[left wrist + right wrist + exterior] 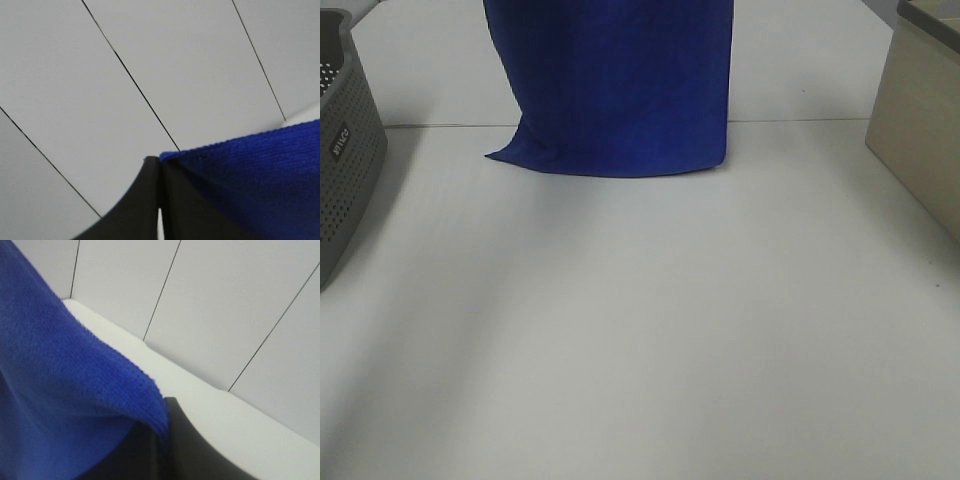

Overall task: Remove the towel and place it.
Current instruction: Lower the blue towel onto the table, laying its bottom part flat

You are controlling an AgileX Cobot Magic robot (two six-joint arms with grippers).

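Left gripper is pinched shut on a corner of the blue towel. Right gripper is pinched shut on its edge too. It hangs at 12 o'clock, bottom edge above the white table. Grey basket sits at 9 o'clock, tan box at 3 o'clock.

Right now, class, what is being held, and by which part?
The towel, hanging: left jaws shut on one upper corner, right jaws on the upper edge.
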